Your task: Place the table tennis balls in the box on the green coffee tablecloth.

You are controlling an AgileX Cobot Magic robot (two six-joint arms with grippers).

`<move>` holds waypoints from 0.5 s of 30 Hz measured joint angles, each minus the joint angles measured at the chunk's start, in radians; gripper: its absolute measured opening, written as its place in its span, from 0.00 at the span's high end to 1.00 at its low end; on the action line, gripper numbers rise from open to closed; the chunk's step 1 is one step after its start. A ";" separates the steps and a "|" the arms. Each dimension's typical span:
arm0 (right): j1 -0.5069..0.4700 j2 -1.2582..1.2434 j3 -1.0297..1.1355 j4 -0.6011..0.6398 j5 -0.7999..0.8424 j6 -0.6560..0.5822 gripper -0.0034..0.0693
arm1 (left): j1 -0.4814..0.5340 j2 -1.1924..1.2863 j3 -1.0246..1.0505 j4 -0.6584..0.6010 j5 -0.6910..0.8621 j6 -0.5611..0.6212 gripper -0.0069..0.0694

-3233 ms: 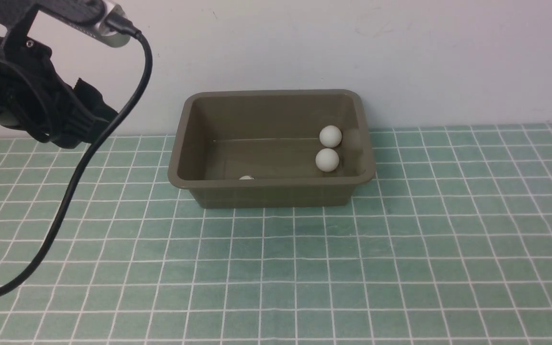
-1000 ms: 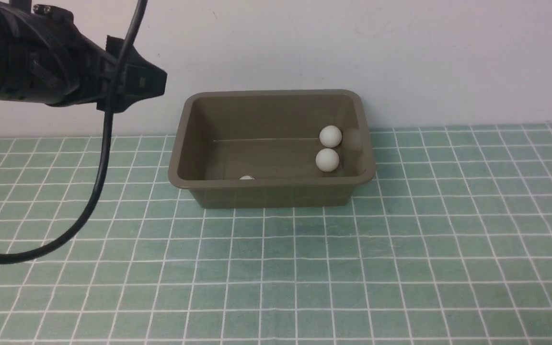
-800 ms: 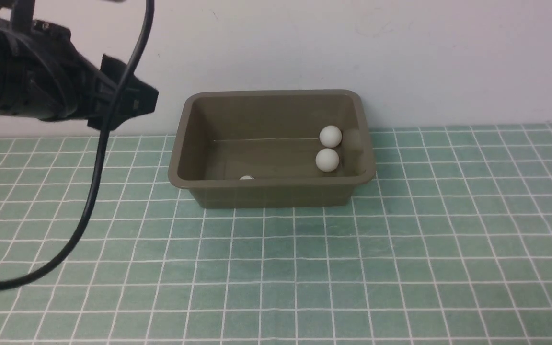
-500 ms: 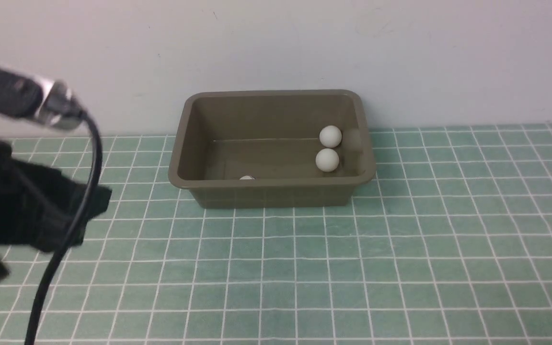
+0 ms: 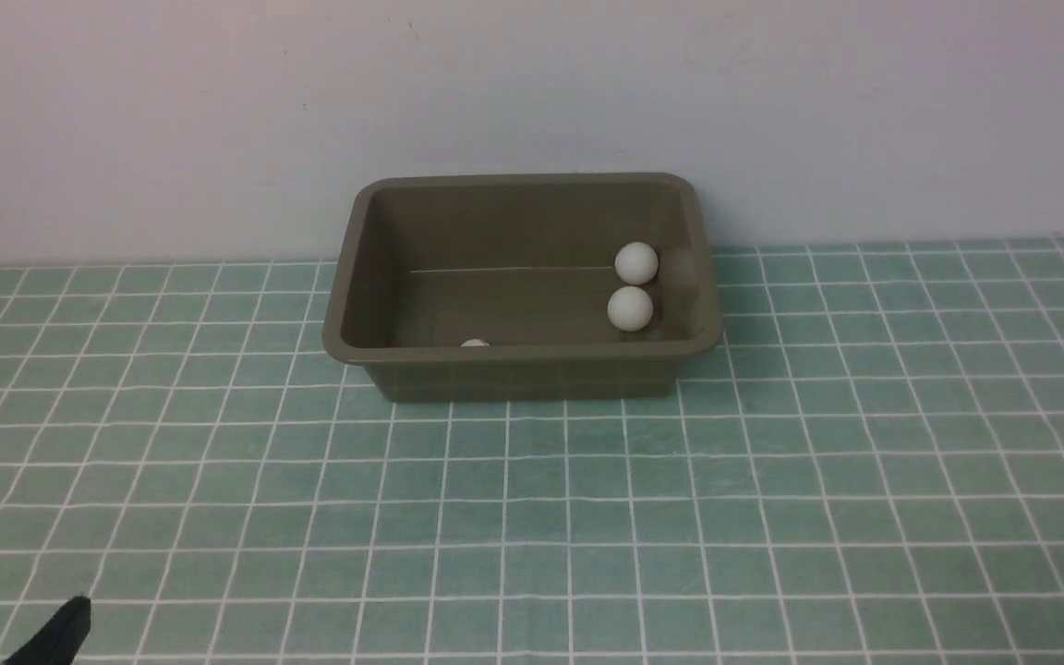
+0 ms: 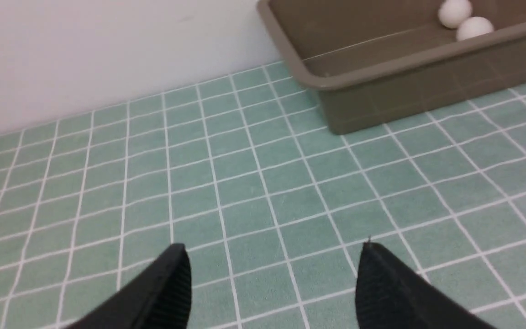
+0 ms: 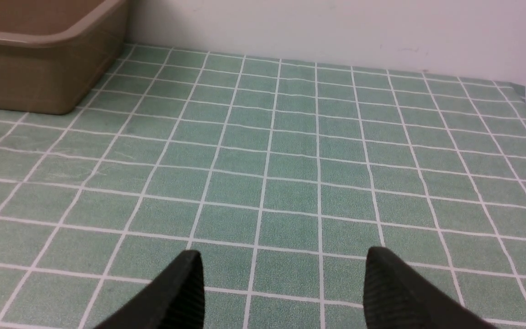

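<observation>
Three white balls [image 5: 630, 308] lie in the olive box [image 5: 523, 368] on checked green tablecloth [image 5: 587, 517].

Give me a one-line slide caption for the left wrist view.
Open left gripper above the green coffee tablecloth, empty, with two table tennis balls in the box ahead.

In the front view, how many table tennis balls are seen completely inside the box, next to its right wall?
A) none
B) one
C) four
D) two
D: two whole white table tennis balls lie close together by the right wall of the olive-brown box; a third white bit only peeks over the near rim, so it is not wholly seen.
</observation>
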 joint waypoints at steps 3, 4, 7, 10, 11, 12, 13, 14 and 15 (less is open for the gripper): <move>0.000 0.000 0.000 0.000 0.000 0.000 0.36 | 0.005 -0.078 0.050 0.000 -0.006 -0.013 0.33; 0.000 0.000 0.000 0.000 0.000 0.000 0.36 | 0.005 -0.099 0.061 0.000 -0.006 -0.014 0.33; 0.000 0.000 0.000 0.000 0.000 0.000 0.36 | 0.005 -0.146 0.074 0.000 0.016 -0.019 0.33; 0.000 0.000 0.000 0.000 0.001 0.000 0.36 | 0.005 -0.177 0.074 0.003 0.046 -0.019 0.33; 0.000 0.000 0.000 0.000 0.001 0.000 0.36 | 0.005 -0.186 0.074 0.007 0.056 -0.019 0.33; 0.000 0.000 0.000 0.000 0.001 0.000 0.36 | 0.005 -0.197 0.074 0.015 0.079 -0.019 0.33; 0.000 0.000 0.000 0.001 0.001 0.000 0.36 | 0.005 -0.200 0.074 0.020 0.093 -0.019 0.33; 0.000 0.000 0.000 0.001 0.001 0.000 0.36 | 0.005 -0.203 0.074 0.030 0.106 -0.019 0.33; 0.000 0.000 0.000 0.001 0.001 0.000 0.36 | 0.005 -0.203 0.074 0.034 0.116 -0.018 0.33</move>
